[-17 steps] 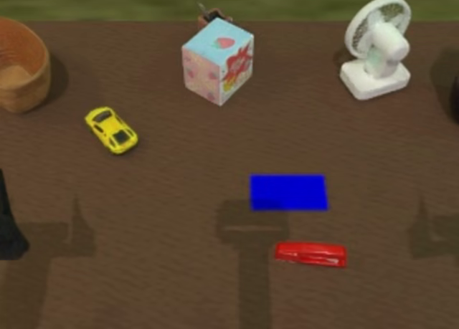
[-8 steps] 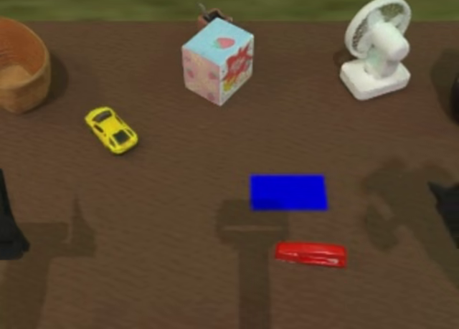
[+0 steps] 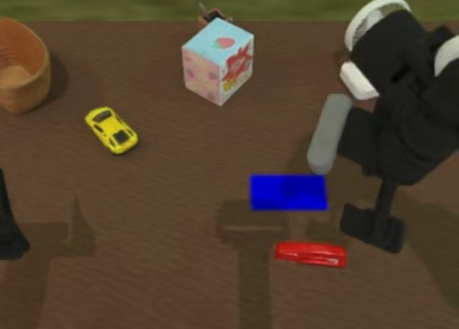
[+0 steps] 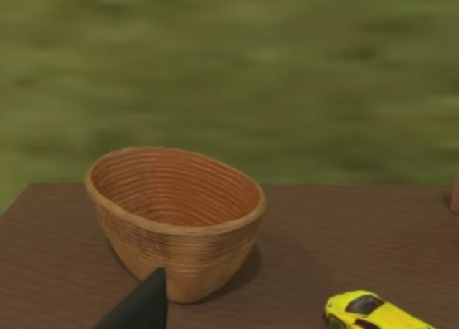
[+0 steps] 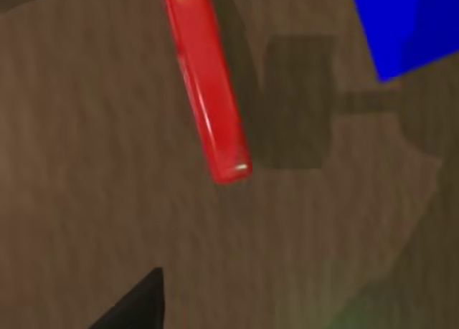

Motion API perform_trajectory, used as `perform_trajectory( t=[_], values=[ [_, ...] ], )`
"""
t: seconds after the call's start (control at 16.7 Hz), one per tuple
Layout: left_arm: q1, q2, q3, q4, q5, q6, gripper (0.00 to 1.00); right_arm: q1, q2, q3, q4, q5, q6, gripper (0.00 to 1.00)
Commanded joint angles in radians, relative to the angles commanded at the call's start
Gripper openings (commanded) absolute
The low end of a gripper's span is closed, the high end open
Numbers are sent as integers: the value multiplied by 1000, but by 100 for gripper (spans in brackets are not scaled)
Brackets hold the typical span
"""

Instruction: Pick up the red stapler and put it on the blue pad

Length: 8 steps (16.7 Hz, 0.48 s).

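While only one dark fingertip (image 5: 136, 304) of the right gripper (image 3: 371, 227) shows in its wrist view, whether its jaws are open or closed cannot be told from any view; nothing is held between them. From above, that gripper hangs just to the right of the red stapler (image 3: 310, 254) and slightly farther back, near it but probably not touching. The right arm reaches in from the table's right side, and its dark bulk covers most of a white fan (image 3: 373, 28) at the back right.

The stapler lies flat on the brown table (image 3: 172, 272), long axis running left to right, just in front of the blue pad (image 3: 288, 192) and apart from it. In the right wrist view the stapler (image 5: 206, 82) is a glossy red bar with its rounded end nearest the camera, and a corner of the pad (image 5: 409, 28) shows beyond it.

To grasp well, the gripper should centre over the middle of the stapler, turn so its fingers straddle the narrow width, and come down straight.

The left gripper (image 4: 140, 307) sits idle at the table's left edge, jaws not readable. Near it are a woven basket (image 3: 21, 64) and a yellow toy car (image 3: 111, 130). A strawberry-printed box (image 3: 217, 60) stands at the back centre.
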Motion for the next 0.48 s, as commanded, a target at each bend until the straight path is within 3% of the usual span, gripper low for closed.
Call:
perform_trajectory(
  t=[0.48],
  values=[
    [0,0,0,0,0,0,100,116,311,251,-179,0,-127,100]
  ],
)
